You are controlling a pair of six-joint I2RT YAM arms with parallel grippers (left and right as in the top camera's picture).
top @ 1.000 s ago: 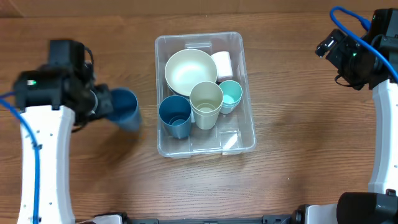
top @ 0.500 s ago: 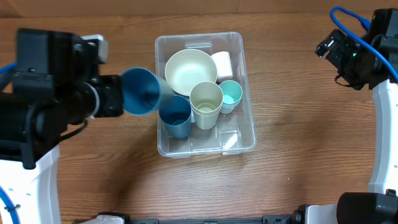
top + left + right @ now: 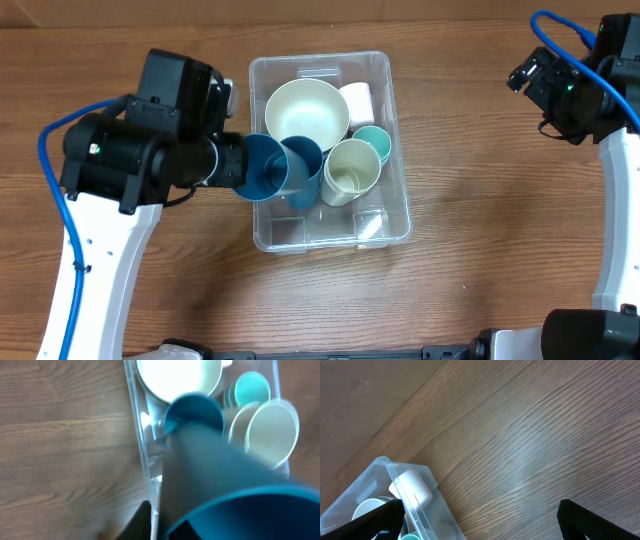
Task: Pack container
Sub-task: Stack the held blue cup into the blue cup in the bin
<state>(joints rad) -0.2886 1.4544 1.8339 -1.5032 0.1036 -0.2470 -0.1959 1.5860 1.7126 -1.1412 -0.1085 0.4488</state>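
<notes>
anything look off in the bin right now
Yes: the blue cup in the left gripper is tilted, its bottom at the mouth of the other blue cup in the container, and the cream cup inside looks tipped rather than upright.

Wood-grain table (image 3: 480, 260), clear container (image 3: 400, 215) resting on it

Looked like a robotics lab bench: bare brown wood-grain tabletop (image 3: 480, 270), one white-and-black robot arm (image 3: 95, 260) left of the large clear rectangular plastic bin (image 3: 292, 233), twin arm (image 3: 615, 210) right of it, loose blue cables (image 3: 43, 158) on both.
</notes>
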